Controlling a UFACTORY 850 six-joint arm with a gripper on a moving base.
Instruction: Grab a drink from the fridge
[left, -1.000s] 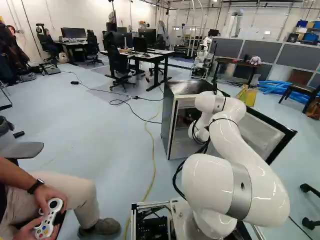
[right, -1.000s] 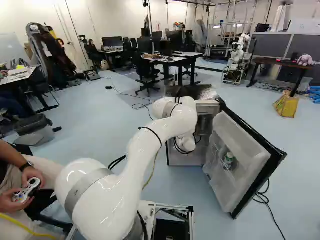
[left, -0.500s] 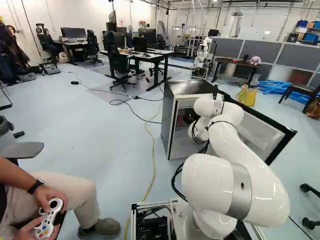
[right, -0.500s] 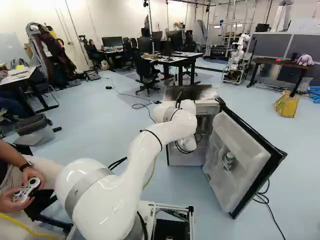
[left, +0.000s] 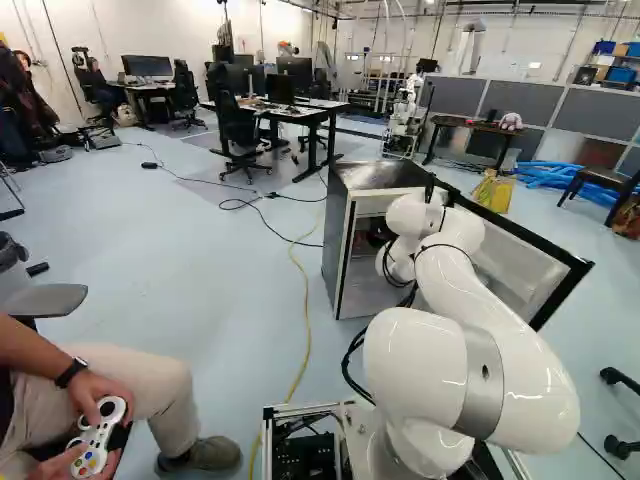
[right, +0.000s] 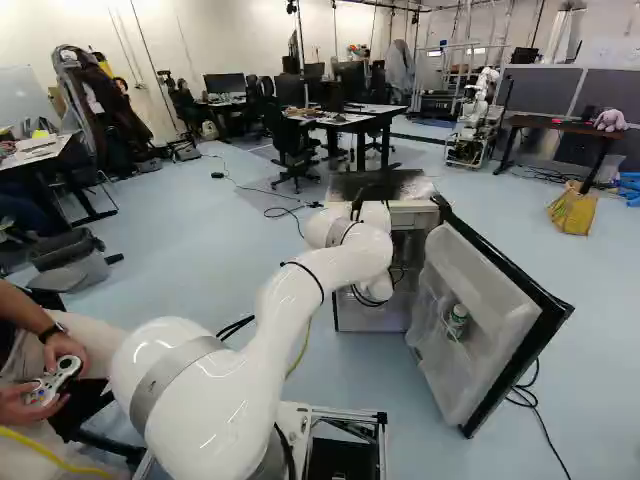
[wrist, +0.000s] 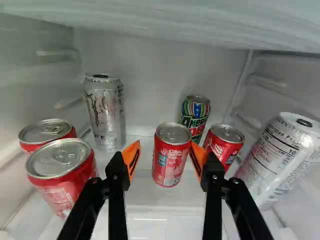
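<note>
An arm (left: 462, 275) has shifted slightly at a fridge (left: 338, 240), apparently lining up a grasp. The released claw (wrist: 166, 145) straddles the likely drink, a red can (wrist: 171, 162) upright on the shelf (wrist: 140, 192); a neighboring can (wrist: 226, 141) crowds one finger, while the other has open room.

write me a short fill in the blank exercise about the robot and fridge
The fridge door stands ____, with a bottle in it.
The pads on the gripper are ____.
The can seen between those pads is mostly ____.
The controller in the person's hands is mainly ____.
Missing words: open; orange; red; white
</note>
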